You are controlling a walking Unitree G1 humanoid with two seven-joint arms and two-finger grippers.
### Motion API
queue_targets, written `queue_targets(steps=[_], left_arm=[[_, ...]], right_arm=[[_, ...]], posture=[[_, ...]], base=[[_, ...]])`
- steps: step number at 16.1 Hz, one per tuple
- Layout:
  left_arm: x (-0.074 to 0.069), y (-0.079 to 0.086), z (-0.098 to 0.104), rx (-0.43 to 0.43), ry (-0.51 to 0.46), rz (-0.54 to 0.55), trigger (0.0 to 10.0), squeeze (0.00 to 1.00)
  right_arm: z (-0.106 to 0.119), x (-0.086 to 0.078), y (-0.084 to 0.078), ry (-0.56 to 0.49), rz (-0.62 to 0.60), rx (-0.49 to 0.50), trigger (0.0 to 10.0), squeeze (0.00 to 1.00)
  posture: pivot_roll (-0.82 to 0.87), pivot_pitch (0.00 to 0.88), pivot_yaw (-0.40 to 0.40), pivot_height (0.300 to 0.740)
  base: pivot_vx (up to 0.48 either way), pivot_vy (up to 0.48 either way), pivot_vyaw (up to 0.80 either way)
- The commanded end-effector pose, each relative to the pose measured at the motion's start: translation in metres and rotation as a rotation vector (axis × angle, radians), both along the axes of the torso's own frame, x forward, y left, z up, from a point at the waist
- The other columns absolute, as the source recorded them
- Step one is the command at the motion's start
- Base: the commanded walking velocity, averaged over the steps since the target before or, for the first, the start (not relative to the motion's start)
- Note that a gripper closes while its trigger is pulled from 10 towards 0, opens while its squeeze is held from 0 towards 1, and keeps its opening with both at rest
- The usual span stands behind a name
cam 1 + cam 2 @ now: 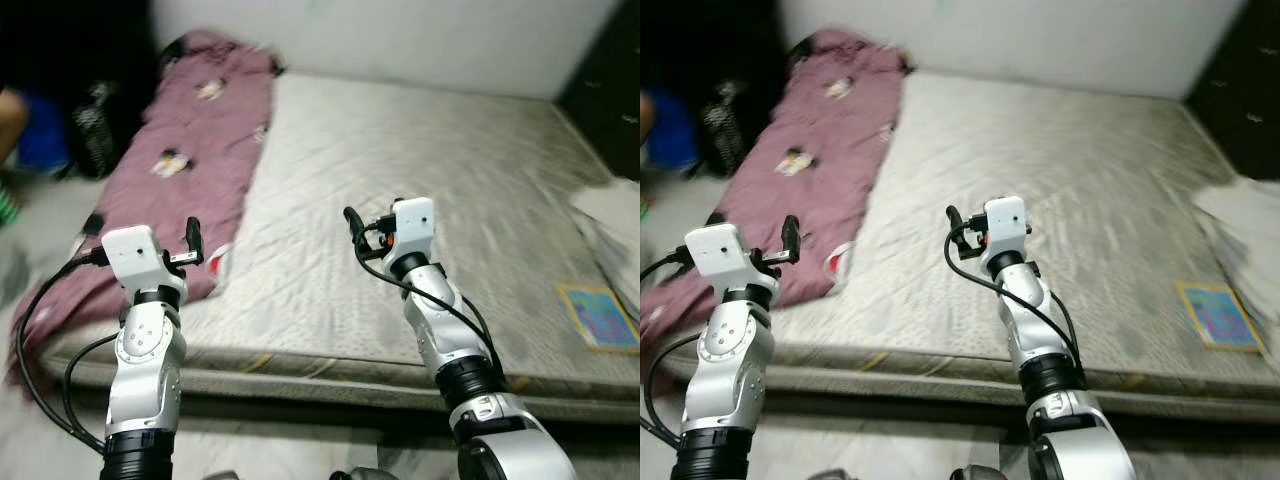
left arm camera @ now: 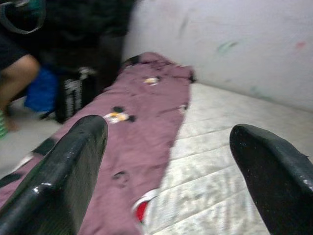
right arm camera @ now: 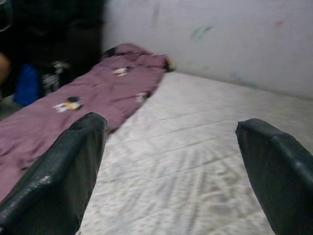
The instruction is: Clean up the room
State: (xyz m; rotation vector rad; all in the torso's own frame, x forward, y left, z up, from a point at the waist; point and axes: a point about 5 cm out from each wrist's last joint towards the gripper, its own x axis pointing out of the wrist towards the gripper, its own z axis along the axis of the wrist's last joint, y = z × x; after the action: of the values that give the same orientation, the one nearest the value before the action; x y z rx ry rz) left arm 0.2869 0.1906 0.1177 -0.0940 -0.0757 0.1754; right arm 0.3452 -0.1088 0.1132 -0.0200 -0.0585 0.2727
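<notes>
Both grippers hover empty with fingers spread wide, the left gripper point(image 1: 192, 240) well above the crumpled maroon blanket point(image 1: 190, 150) draped over the mattress point(image 1: 420, 180) edge ahead; a shallow pinch could slip off its loose folds

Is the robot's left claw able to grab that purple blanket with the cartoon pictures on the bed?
Probably yes. The left claw is open and hovers well above the near end of the purple cartoon-print blanket on the grey mattress, with nothing between them.
</notes>
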Motion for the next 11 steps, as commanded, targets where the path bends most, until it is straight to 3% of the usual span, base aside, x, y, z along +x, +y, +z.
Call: queue_targets(steps=[1, 8, 11], left_arm=[[0.001, -0.0041, 0.0059, -0.001, -0.029, -0.022, 10.0, 0.0], [0.0008, -0.0051, 0.0059, 0.008, -0.026, -0.029, 10.0, 0.0], [0.0028, -0.0067, 0.0044, 0.004, -0.011, -0.023, 10.0, 0.0]], right_arm=[[0.0025, 0.003, -0.0066, 0.001, -0.02, -0.001, 10.0, 0.0], [0.0023, 0.0026, -0.0068, 0.002, -0.025, 0.004, 10.0, 0.0], [0.0019, 0.003, -0.0075, 0.005, -0.028, 0.005, 10.0, 0.0]], posture=[[0.05, 0.0, -0.063, 0.74], [0.05, 0.0, -0.059, 0.74], [0.05, 0.0, -0.059, 0.74]], base=[[0.337, 0.0, -0.68], [0.341, 0.0, 0.0], [0.087, 0.0, 0.0]])
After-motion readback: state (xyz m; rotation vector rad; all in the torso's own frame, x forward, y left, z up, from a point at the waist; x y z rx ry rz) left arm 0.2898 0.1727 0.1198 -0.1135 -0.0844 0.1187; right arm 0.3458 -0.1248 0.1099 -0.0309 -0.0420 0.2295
